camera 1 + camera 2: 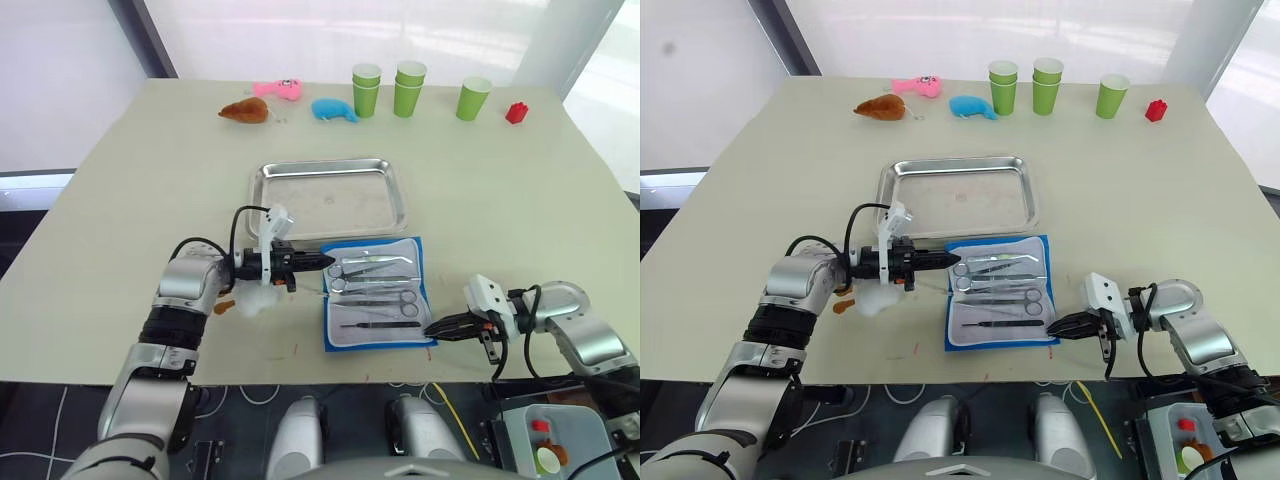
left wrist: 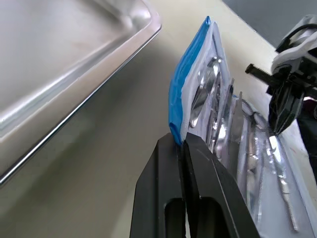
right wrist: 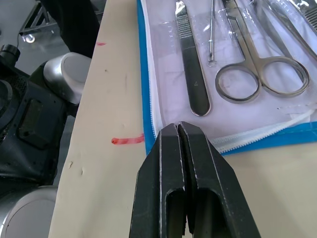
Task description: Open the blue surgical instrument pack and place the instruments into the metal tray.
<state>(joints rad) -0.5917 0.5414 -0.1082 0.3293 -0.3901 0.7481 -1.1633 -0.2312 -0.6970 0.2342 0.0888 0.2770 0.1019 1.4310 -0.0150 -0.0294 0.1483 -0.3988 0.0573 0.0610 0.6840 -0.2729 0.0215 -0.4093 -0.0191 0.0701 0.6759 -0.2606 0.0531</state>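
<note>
Several thin steel instruments [image 1: 375,285] lie in the opened blue surgical instrument pack [image 1: 376,294], which rests flat on the table [image 1: 120,200] just in front of the metal tray [image 1: 327,197], its pale lining facing up. I can make out ring-handled scissors [image 3: 262,82], a straight tweezer-like piece [image 3: 193,84] and a slim probe, all lying under what looks like clear pocket film. The tray sits bare, so nothing is moved across yet.

The left gripper [image 1: 322,262] has its fingers pressed together at the pack's left edge; in its wrist view that edge is lifted where the tips meet it, so it seems pinched on the fabric, though I can't be sure. The right gripper [image 1: 434,328] is also closed, its tips pinching the near right corner of the pack.

To my eye the pack is soft, light fabric that will slide or fold if tugged, so one gripper should pin a corner while the other works. The tools look stiff, light and slick, lying nearly flush with the lining. I would take the scissors at the shank just behind the rings, and the straight pieces near mid-length, drawing each out of its sleeve along its own length. Polished steel may slip or pivot in a narrow pinch.
</note>
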